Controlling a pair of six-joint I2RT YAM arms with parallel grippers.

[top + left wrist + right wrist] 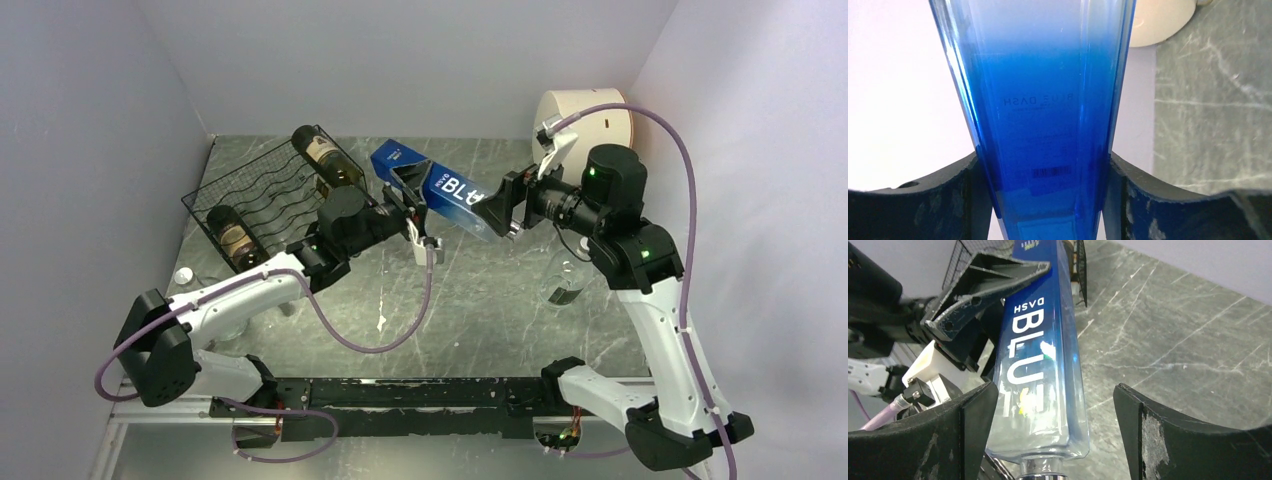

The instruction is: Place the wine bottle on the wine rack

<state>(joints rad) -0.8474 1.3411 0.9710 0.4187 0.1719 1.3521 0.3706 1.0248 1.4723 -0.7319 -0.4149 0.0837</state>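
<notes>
Blue bottle [450, 190] between my 2 grippers.
Left gripper [410, 200] clenched on it; right gripper [1054, 390] released, straddling its neck end.

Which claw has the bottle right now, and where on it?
The left claw clamps the blue square glass bottle across its body; the right claw stands open around its shoulder.

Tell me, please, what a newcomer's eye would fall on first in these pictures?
The bright blue bottle stands out first, held in mid-air above the middle of the table, clamped by the left gripper, its neck end between the fingers of the open right gripper. At far left, the black wine rack holds two dark bottles.
</notes>
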